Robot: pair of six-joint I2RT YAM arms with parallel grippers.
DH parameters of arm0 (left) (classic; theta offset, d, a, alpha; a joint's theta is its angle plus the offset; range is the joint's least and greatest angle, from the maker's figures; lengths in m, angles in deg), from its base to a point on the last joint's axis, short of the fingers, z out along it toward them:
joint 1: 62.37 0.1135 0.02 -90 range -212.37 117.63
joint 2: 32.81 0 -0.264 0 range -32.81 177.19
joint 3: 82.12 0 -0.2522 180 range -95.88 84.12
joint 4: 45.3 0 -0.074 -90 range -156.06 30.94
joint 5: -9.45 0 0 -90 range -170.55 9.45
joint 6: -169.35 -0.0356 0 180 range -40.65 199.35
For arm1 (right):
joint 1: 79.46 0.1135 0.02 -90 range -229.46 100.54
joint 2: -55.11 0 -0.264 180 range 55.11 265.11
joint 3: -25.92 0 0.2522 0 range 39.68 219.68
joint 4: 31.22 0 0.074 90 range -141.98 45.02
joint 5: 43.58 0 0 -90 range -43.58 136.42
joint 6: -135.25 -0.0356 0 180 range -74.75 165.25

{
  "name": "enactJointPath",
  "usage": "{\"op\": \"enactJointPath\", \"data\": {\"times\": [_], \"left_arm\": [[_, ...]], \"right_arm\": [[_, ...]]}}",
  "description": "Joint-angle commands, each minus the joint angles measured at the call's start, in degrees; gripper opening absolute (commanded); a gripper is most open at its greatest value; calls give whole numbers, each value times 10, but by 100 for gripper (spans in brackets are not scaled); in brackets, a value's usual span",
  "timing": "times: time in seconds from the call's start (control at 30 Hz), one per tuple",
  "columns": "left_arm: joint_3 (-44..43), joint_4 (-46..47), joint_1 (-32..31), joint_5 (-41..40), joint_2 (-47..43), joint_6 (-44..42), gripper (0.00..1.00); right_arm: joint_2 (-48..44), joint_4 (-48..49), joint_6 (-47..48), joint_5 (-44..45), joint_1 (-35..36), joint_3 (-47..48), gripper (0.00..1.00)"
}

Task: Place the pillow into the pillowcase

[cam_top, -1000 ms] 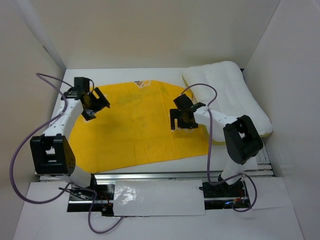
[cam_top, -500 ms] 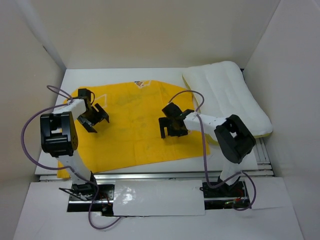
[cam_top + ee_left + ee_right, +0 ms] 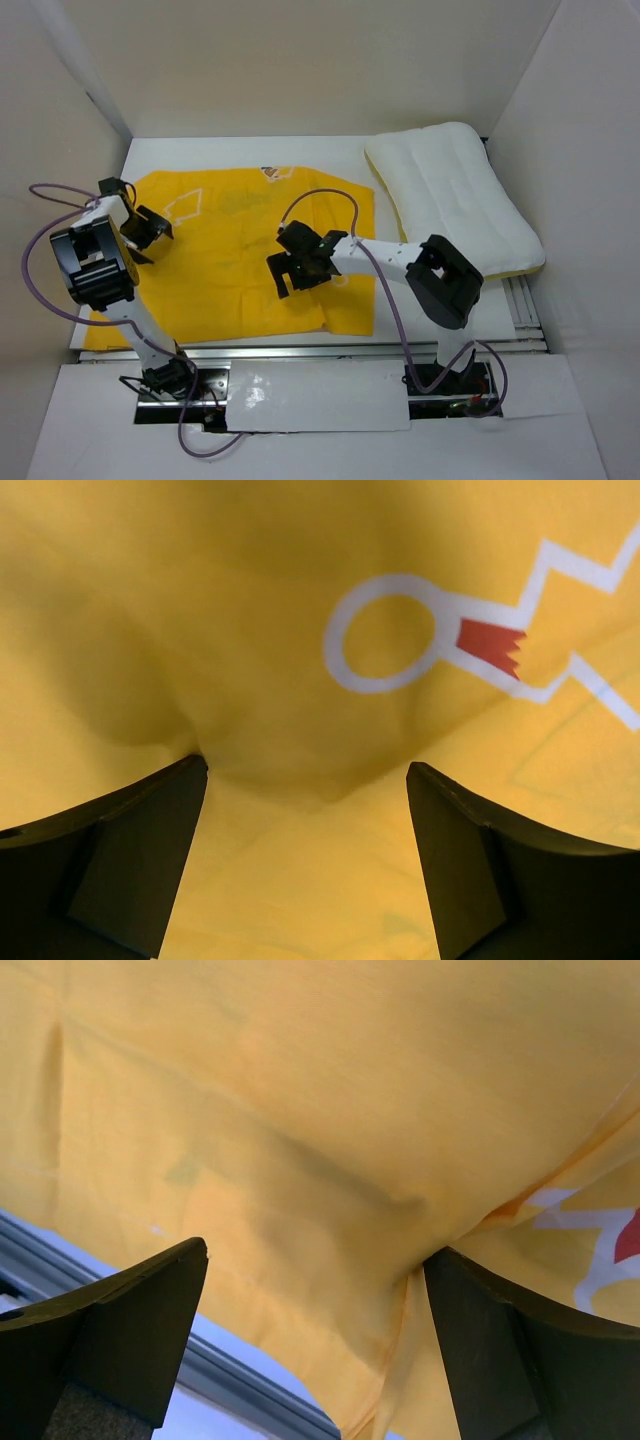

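Note:
The yellow pillowcase [image 3: 230, 260] lies flat over the left and middle of the table, with a small label at its far edge. The white quilted pillow [image 3: 455, 195] lies at the right, clear of the case. My left gripper [image 3: 140, 228] is open just above the case's left part; in its wrist view [image 3: 305, 770] yellow fabric [image 3: 250, 630] with a white outline print fills the gap. My right gripper [image 3: 290, 265] is open over the case's near middle; its wrist view [image 3: 315, 1250] shows a fold of the case [image 3: 330, 1110] near the table's front edge.
White walls close in the table on the left [image 3: 60, 170], back and right [image 3: 590, 180]. A metal rail [image 3: 350, 350] runs along the front edge and shows in the right wrist view [image 3: 200, 1370]. Purple cables [image 3: 400, 300] loop off both arms.
Both arms have swung left and nearer. The pillowcase has shifted left. The pillow has not moved.

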Motion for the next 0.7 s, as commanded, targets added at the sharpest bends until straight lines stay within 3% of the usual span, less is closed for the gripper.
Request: {"op": "enactJointPath", "data": {"times": [0.0, 0.1, 0.2, 0.33, 0.47, 0.53, 0.67], "left_arm": [[0, 0, 22, -40, 18, -5, 94], [-16, -7, 29, -32, 1, 2, 94], [8, 42, 29, 26, -49, -19, 94], [34, 81, 14, 63, -114, -32, 96], [34, 81, -11, 99, -147, -43, 97], [39, 81, -62, 84, -161, -50, 97], [49, 74, -181, 32, -182, -55, 97]], "right_arm": [[-8, -21, 14, 1, 12, 41, 96], [-32, -59, 36, 7, -2, 60, 96], [-91, -78, 36, 7, -52, 46, 97], [-209, -67, 36, -11, -196, -59, 98], [-303, -137, 4, 106, -295, -88, 99], [-342, -170, -1, 146, -335, -88, 99], [-358, -170, 36, 140, -423, -61, 99]]}}
